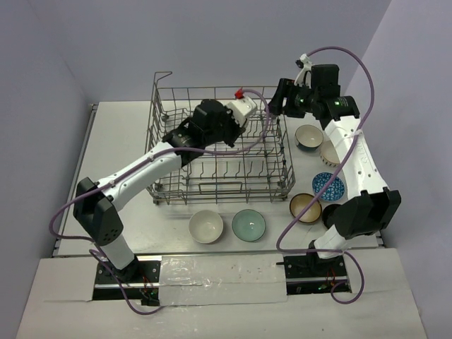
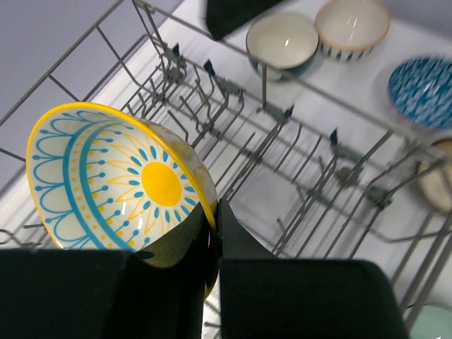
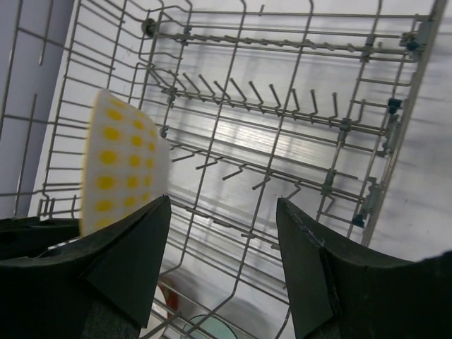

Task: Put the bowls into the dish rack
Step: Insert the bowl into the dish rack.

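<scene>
Yellow-rimmed and glazed with blue petals, one ceramic bowl is pinched at its rim by my closed left claw, tilted above the upright tines of the grey wire dish rack. My right claw hangs open beside the rack's far right corner. A white bowl and a pale green bowl rest toward the tabletop's near edge, and a blue patterned bowl lies by its right edge.

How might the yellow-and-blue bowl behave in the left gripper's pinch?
Glossy glaze suggests the bowl could slip, as the left gripper pinches only its rim. Looks rigid ceramic, likely chipping if knocked on the dish rack tines.
</scene>
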